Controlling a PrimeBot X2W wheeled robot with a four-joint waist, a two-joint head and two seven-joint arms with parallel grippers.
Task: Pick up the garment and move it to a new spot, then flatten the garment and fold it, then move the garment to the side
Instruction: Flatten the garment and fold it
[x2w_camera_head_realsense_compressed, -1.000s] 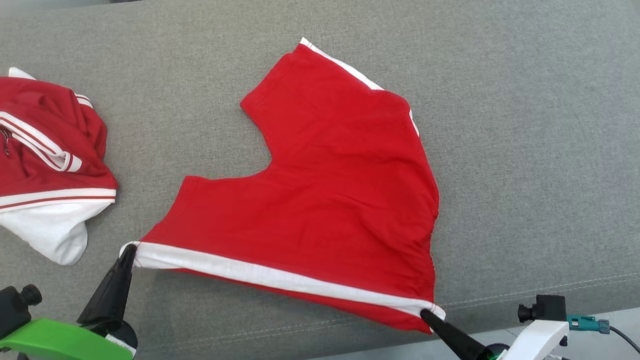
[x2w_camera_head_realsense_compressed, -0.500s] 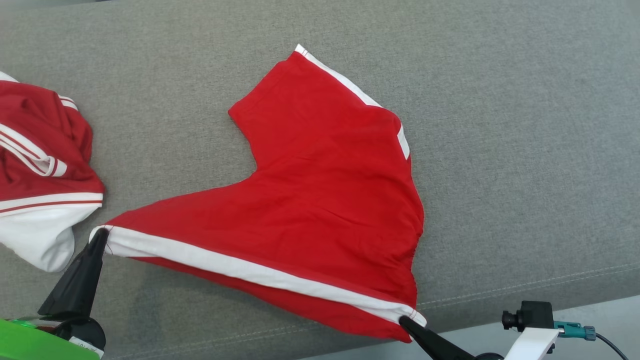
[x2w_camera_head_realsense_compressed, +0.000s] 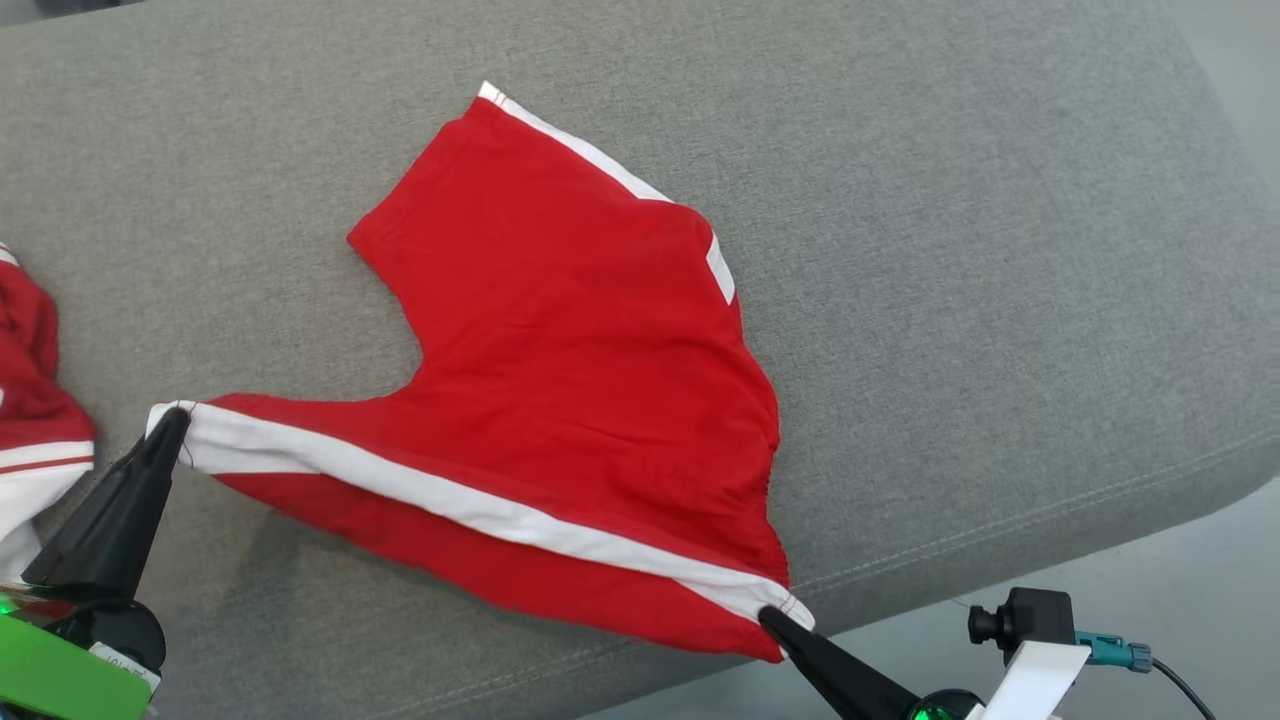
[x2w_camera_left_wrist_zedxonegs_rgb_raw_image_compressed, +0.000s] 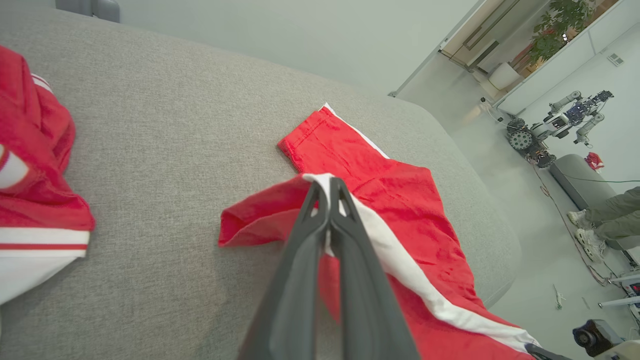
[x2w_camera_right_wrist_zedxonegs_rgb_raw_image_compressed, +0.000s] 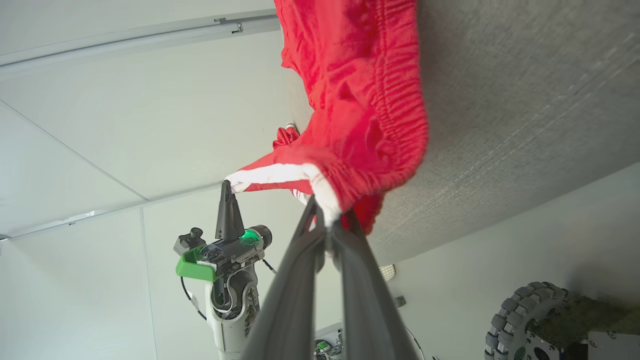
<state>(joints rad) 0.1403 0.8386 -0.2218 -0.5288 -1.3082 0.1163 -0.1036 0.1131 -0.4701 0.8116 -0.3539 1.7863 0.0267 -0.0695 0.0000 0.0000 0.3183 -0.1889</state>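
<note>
Your left gripper (x2w_camera_head_realsense_compressed: 176, 428) is pinched tight on the leg-hem end of the white side stripe (x2w_camera_head_realsense_compressed: 450, 505). Your right gripper (x2w_camera_head_realsense_compressed: 775, 620) is clamped just as tight on the stripe's waistband end, so the red shorts (x2w_camera_head_realsense_compressed: 560, 330) hang stretched between them along that edge, probably to pull it straight before laying them flat. That near edge is lifted, while the far leg and the rest of the shorts lie on the grey cushion (x2w_camera_head_realsense_compressed: 950, 250), well apart from a second red-and-white garment (x2w_camera_head_realsense_compressed: 30, 420) at the left. The right wrist view gives you the gathered elastic waistband (x2w_camera_right_wrist_zedxonegs_rgb_raw_image_compressed: 400, 105), which the head view barely shows. The left wrist view shows fabric folded under beside the fingers, and a person's legs (x2w_camera_left_wrist_zedxonegs_rgb_raw_image_compressed: 607, 220) beyond the cushion.
</note>
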